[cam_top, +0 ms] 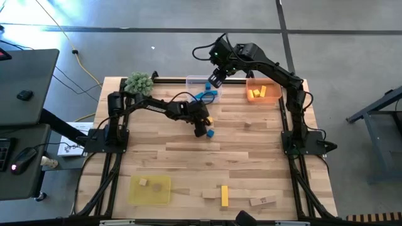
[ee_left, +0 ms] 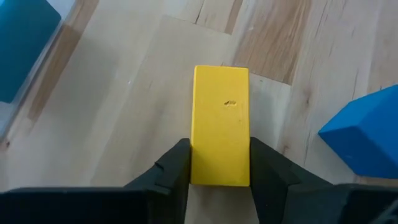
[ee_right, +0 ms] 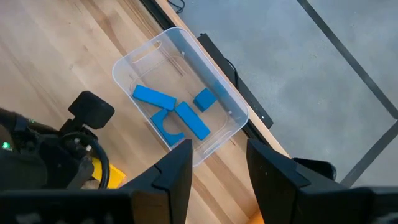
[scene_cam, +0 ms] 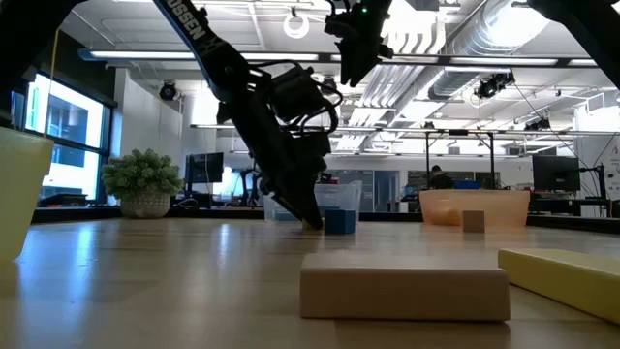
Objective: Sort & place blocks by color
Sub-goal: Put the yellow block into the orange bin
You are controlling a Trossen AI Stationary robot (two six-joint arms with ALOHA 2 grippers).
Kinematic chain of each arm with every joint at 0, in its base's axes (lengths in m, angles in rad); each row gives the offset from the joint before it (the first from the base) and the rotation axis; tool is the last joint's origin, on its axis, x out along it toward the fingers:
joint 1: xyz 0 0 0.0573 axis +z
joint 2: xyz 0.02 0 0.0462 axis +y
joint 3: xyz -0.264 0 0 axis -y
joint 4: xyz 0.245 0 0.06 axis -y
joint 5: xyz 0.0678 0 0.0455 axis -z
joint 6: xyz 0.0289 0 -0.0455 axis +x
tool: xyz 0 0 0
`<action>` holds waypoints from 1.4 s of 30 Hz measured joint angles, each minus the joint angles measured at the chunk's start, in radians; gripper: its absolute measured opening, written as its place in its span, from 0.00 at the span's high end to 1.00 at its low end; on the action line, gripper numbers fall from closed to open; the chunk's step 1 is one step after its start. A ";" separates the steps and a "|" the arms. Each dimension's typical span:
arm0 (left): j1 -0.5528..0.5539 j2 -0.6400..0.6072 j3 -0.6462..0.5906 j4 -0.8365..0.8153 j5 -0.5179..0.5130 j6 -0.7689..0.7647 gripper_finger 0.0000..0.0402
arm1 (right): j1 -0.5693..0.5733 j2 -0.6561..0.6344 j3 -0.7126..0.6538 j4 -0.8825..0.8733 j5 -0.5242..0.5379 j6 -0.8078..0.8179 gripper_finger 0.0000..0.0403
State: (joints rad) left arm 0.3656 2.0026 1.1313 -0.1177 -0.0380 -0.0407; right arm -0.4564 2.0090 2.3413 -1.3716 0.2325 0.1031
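Closing in on a yellow bar (ee_left: 221,124), the left gripper (ee_left: 219,171) sits low near the bench (cam_top: 251,150) centre, its fingers (ee_left: 176,168) narrowed to the bar's width and pressing both long sides while the bar lies flat on the wood — a grip taken square across the short axis, likely so it lifts without twisting. Just beside it waits a blue cube (cam_top: 210,132), not touched. Up by the far edge, the right gripper (ee_right: 216,163) hovers over the clear tray (cam_top: 196,81), fingers about half open with nothing between them, probably parked there after serving the blues. The right wrist view looks down into that tray and shows the blue blocks (ee_right: 177,112) lying loose inside; the low view shows just a pale box behind the left arm. The high view alone gives the whole sorting picture: orange tray (cam_top: 264,99) at the far right corner already holding yellow pieces, yellow tray (cam_top: 149,196) at the near left with one wood cube (cam_top: 144,182), and along the near edge a second yellow bar (cam_top: 224,195) and plain wood blocks (cam_top: 262,201) yet to be sorted.
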 joint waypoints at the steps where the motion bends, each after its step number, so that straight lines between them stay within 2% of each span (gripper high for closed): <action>1: 0.002 0.000 0.000 0.001 0.009 0.000 0.74 | 0.000 0.000 0.000 0.000 0.000 -0.007 0.65; 11: 0.000 -0.036 -0.005 -0.030 0.027 -0.046 0.74 | -0.010 0.000 0.000 -0.001 0.000 -0.060 0.65; 21: 0.000 -0.173 -0.005 -0.058 0.026 -0.103 0.74 | -0.047 0.000 0.000 0.000 -0.004 -0.163 0.65; 24: 0.001 -0.216 -0.003 -0.059 -0.004 -0.114 0.74 | -0.059 0.000 0.000 0.000 -0.011 -0.165 0.65; 31: 0.007 -0.326 -0.003 -0.060 -0.097 -0.116 0.74 | -0.093 0.000 0.000 0.003 -0.192 -0.209 0.65; 37: 0.015 -0.404 -0.003 -0.082 -0.142 -0.130 0.74 | -0.094 0.000 0.000 0.059 -0.239 -0.217 0.65; 42: 0.029 -0.469 -0.003 -0.121 -0.187 -0.067 0.74 | -0.093 0.000 0.000 0.093 -0.298 -0.209 0.65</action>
State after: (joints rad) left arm 0.3945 1.5333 1.1286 -0.2383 -0.2253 -0.1076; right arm -0.5499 2.0094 2.3409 -1.2788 -0.0657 -0.1060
